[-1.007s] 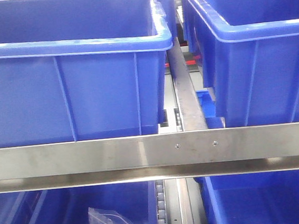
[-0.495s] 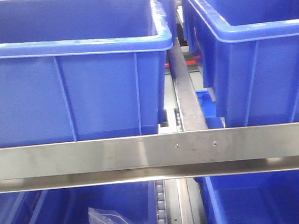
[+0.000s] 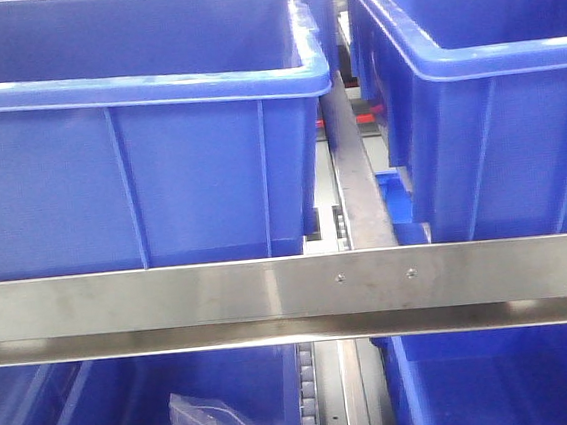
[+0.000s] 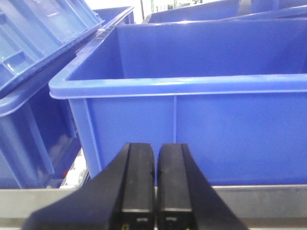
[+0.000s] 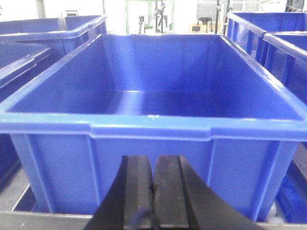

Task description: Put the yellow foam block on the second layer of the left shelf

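Hovering low in front of the shelf rail [image 3: 171, 299], both the left end effector [image 4: 156, 191] and right end effector [image 5: 152, 196] sit pinched closed on nothing, facing blue bins [image 5: 153, 110], probably staged, since the yellow foam block is nowhere in view.

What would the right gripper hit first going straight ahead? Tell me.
Most likely the front wall of the blue bin directly ahead of the shut right gripper; how far off it is can't be judged.
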Controlling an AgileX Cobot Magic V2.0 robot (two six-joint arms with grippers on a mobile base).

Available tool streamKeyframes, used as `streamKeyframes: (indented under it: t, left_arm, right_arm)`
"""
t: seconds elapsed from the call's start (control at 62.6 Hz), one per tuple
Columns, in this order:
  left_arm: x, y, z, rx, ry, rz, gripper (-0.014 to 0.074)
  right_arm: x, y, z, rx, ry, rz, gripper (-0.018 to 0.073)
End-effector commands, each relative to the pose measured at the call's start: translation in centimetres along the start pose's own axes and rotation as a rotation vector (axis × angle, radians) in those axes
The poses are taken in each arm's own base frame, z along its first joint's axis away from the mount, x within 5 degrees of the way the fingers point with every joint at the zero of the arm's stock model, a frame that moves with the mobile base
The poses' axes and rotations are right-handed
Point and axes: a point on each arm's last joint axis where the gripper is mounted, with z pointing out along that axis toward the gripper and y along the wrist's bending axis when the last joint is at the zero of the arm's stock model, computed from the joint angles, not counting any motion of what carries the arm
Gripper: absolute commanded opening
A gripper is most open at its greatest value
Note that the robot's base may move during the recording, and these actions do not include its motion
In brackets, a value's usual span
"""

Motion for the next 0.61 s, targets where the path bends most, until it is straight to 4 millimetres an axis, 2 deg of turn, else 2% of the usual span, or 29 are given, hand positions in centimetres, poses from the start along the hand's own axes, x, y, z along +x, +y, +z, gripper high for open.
streamKeyframes:
  t: [0.0, 0.591]
  left_arm:
    - [-0.01, 0.01, -0.07, -0.004, -0.074, -0.009, 0.0124]
    - [-0.01, 0.01, -0.07, -0.004, -0.074, -0.009, 0.0124]
  right_arm:
    - [-1.28, 0.07, -0.19, -0.001, -0.098, -0.011, 0.0055]
    - [-1.29, 0.07, -0.19, -0.001, -0.099, -0.011, 0.0055]
